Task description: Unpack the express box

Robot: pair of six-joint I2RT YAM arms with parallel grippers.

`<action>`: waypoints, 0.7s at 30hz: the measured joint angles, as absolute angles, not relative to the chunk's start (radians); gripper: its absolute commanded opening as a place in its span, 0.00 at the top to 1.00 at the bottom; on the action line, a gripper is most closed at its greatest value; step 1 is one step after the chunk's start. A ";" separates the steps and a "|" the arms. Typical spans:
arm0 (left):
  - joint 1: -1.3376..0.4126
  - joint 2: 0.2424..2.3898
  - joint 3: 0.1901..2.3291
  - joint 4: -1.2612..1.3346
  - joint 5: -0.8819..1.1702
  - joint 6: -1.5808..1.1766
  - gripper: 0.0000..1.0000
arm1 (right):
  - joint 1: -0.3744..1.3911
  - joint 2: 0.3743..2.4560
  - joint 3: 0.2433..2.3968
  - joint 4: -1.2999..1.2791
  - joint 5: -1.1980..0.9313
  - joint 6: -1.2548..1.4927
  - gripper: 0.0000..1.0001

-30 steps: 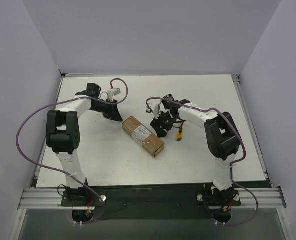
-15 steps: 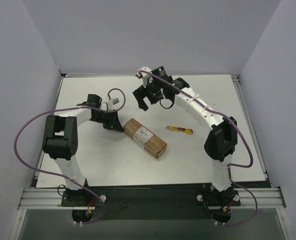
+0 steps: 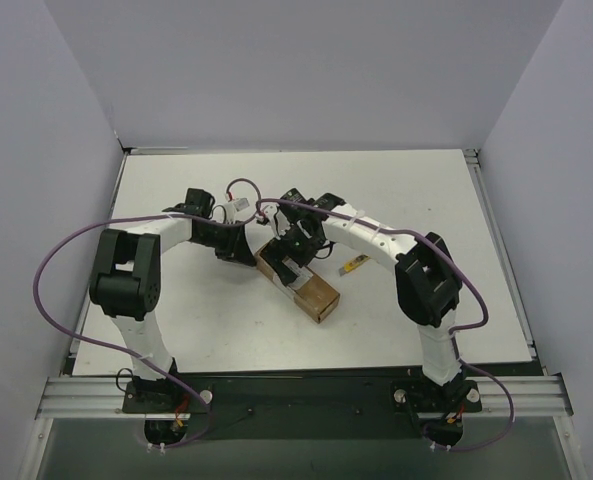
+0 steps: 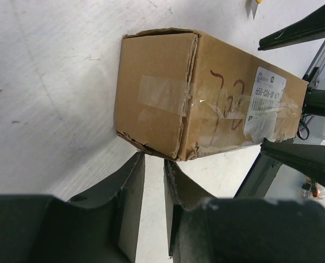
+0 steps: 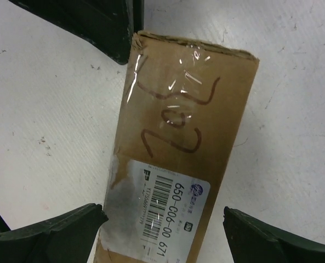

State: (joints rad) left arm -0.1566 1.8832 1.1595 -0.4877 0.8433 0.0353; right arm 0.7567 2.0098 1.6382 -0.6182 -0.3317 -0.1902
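Top external view
- right gripper [image 3: 294,250]: spread wide, hanging over the far half of the express box [image 3: 316,294]; nothing held
- left gripper [image 3: 244,252]: at the box's far-left end, just beside it; how far it is parted cannot be told from here
- box position: flat on the white table [image 3: 406,190], near the middle, lying on a diagonal between the two arms
- count: one box, one yellow utility knife [image 3: 351,265] to the box's right, two grippers

Left wrist view
- left gripper [image 4: 154,163]: only a narrow slit between the fingers, nothing in it
- contact: tips at the lower corner of the box [image 4: 206,109]'s taped end; touching or not, unclear
- count: one white label [image 4: 266,101]

Right wrist view
- right gripper [image 5: 163,212]: fingers [image 5: 47,235] stand far apart, one on each long side of the box [image 5: 178,126], close to it; no pinch
- count: one box, one barcode label [image 5: 167,213]
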 measured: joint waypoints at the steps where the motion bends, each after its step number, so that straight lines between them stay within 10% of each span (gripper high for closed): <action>1: -0.163 1.884 1.159 -0.485 0.844 0.035 0.70 | 0.762 2.010 1.638 -0.619 -0.332 -0.191 0.00; 10: -0.192 1.897 1.159 -0.471 0.849 0.028 0.70 | 0.771 2.010 1.638 -0.621 -0.356 -0.186 0.00; 21: -0.197 1.917 1.163 -0.457 0.855 0.006 0.70 | 0.778 2.010 1.649 -0.639 -0.288 -0.188 0.25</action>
